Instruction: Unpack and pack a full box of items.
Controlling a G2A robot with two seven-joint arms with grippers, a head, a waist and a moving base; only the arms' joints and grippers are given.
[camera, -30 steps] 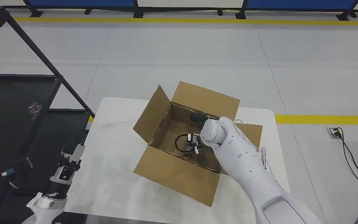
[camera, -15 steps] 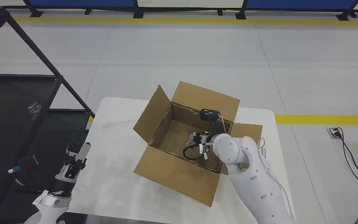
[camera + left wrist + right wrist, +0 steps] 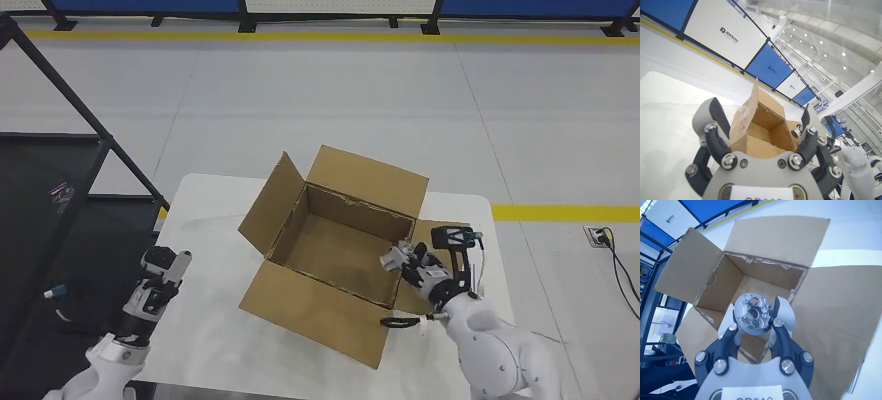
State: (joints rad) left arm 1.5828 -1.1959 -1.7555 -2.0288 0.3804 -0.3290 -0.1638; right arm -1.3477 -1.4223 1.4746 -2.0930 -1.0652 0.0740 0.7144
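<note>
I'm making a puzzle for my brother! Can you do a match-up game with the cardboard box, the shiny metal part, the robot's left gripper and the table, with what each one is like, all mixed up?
Things:
1. cardboard box
2. metal part
3. left gripper
4. table

States:
A. open, holding nothing
B. white, under the box
C. brown, flaps folded open
D. clamped in the right gripper

Pairs: 1-C, 2-D, 3-A, 4-B
</note>
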